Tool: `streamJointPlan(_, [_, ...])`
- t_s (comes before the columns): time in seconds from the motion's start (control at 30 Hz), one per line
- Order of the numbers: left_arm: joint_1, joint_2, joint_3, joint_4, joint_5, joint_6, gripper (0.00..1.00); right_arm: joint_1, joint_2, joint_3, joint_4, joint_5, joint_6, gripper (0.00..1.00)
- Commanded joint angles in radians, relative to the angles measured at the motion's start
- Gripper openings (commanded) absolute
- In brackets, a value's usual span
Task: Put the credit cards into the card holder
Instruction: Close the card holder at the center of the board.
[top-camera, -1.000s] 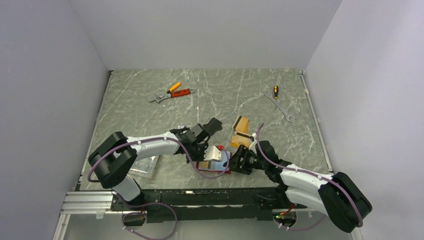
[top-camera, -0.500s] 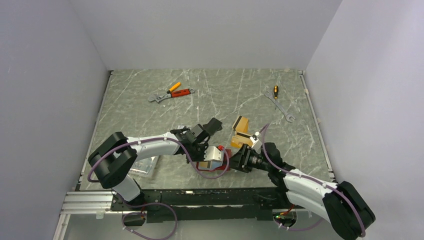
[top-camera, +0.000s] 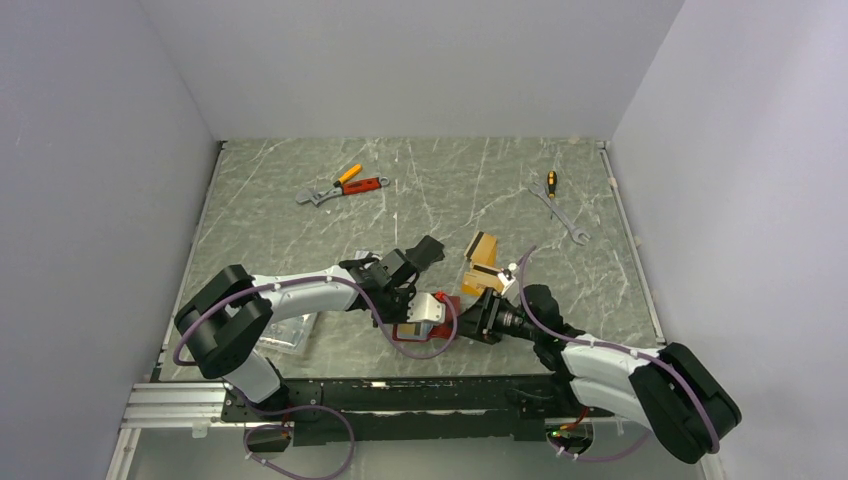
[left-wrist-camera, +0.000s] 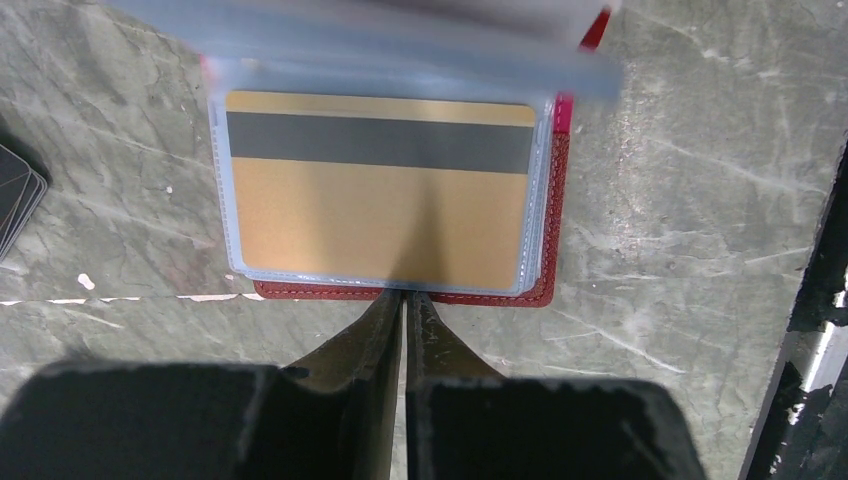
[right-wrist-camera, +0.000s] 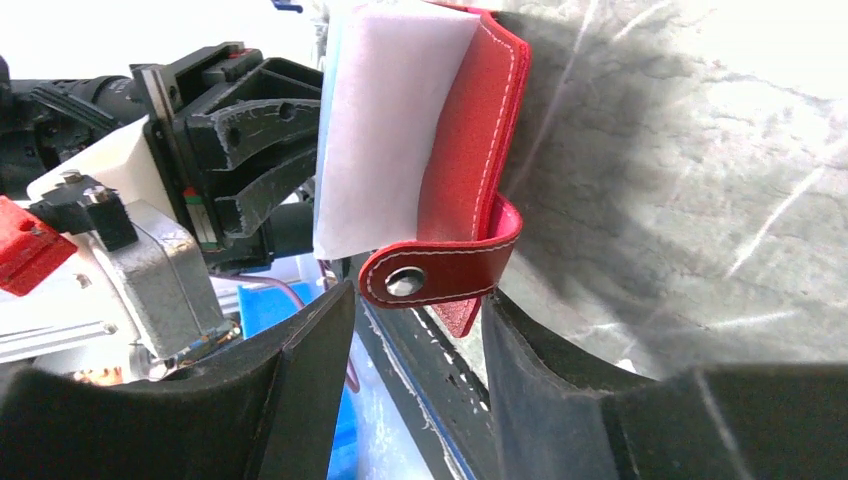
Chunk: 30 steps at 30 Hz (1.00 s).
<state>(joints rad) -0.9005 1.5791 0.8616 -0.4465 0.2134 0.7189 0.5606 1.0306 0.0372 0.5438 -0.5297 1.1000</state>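
Pinning holder (right-wrist-camera: 470, 150) near front edge of table (top-camera: 300, 220) with left gripper (left-wrist-camera: 403, 297), pinched together; straddling its snap tab (right-wrist-camera: 440, 275) with right gripper (right-wrist-camera: 418, 300), jaws apart. Judging by one gold card (left-wrist-camera: 380, 215) sleeved and stack (top-camera: 483, 262) lying beside: barely begun.

You're in a robotics lab test cell. Signs: plain white walls (top-camera: 420, 70) box in a grey marble-look surface (top-camera: 260, 230) on 3 sides. Behind the left tool (left-wrist-camera: 405, 300) and right tool (right-wrist-camera: 415, 300), 2 white/black arms (top-camera: 600, 360) w/ purple cables (top-camera: 300, 283) bolt to an alu rail (top-camera: 170, 405) at the near edge. Well beyond the left tool lie red- and orange-handled wrenches (top-camera: 345, 185). Well beyond the right tool there's a spanner (top-camera: 565, 215) and a small screwdriver (top-camera: 551, 183). That's workshop hardware on a bench-type rig, under a fixed overhead cam plus wrist cams.
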Motion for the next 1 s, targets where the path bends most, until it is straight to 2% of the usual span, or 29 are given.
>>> streamJointPlan(0.0, [-0.004, -0.003, -0.021, 0.019, -0.014, 0.018, 0.11, -0.003, 0.017, 0.031, 0.177, -0.045, 0.006, 0.52])
streamJointPlan(0.47, [-0.003, -0.013, -0.017, 0.005, -0.022, 0.026, 0.11, -0.027, -0.082, 0.033, 0.055, -0.031, -0.052, 0.52])
streamJointPlan(0.7, [-0.004, -0.019, -0.011, 0.0, -0.015, 0.027, 0.1, -0.023, 0.015, 0.068, 0.024, -0.026, -0.097, 0.55])
streamJointPlan(0.97, [-0.004, -0.024, -0.004, -0.01, -0.009, 0.034, 0.1, 0.018, 0.063, 0.104, -0.009, 0.067, -0.107, 0.57])
